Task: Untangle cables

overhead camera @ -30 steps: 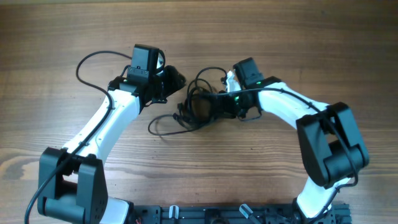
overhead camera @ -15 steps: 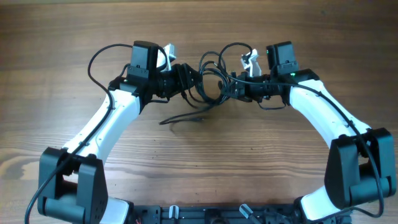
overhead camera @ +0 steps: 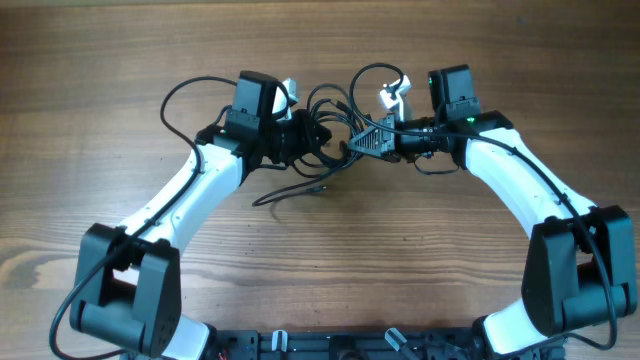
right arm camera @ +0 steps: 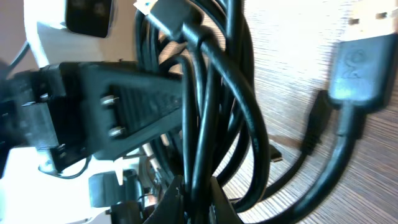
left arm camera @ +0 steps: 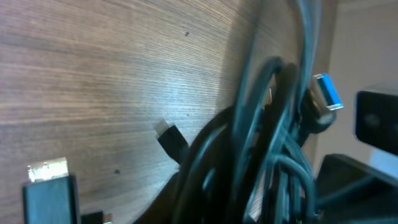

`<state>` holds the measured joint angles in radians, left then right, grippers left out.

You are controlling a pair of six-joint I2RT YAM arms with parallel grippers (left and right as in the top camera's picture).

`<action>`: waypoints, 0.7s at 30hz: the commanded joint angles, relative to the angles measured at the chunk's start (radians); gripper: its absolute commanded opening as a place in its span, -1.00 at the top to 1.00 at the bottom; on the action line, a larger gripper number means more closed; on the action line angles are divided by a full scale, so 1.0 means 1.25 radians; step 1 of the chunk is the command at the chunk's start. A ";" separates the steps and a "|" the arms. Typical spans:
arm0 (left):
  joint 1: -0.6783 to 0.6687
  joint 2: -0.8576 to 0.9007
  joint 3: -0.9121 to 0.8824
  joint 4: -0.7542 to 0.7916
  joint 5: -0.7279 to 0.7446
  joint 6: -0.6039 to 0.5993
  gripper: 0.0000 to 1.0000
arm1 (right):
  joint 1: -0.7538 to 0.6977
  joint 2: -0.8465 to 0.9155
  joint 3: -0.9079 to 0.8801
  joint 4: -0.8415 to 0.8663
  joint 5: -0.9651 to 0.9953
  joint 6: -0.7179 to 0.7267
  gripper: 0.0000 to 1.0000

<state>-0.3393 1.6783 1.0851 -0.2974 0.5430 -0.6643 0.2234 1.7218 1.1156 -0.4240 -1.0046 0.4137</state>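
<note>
Table (overhead camera: 330,280) underneath, cables (overhead camera: 328,130) bunched up between my two grippers so my left can take them from my right. Right gripper (overhead camera: 372,143) is clamped on the cables, left gripper (overhead camera: 300,140) is buried in loops, can't tell if it's gripping. Blue-tipped USB plug (left arm camera: 326,93) sticks out

blurred cables (left arm camera: 249,149) fill the left wrist view, hiding whether the left gripper (overhead camera: 303,140) grips them.

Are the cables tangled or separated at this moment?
Tangled: the cables form one bunched knot of loops between the left hand and right hand; one loose end hangs above the table.
</note>
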 commanded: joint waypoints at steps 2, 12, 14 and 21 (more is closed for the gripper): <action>0.023 0.010 0.010 0.014 -0.068 -0.011 0.92 | -0.031 -0.012 0.016 0.013 -0.149 -0.019 0.91; 0.096 0.010 0.010 -0.019 -0.043 -0.040 0.92 | -0.218 -0.040 0.016 0.052 -0.328 -0.035 0.91; 0.096 0.010 0.010 -0.028 -0.043 -0.037 0.92 | -0.255 -0.040 0.016 0.053 -0.315 -0.030 0.91; 0.096 0.010 0.010 -0.062 -0.032 0.003 0.92 | -0.351 -0.045 0.016 0.039 -0.161 0.007 0.91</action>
<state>-0.2111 1.6890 1.1015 -0.3630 0.4992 -0.7086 -0.1886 1.6909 1.1172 -0.3645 -1.2900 0.4068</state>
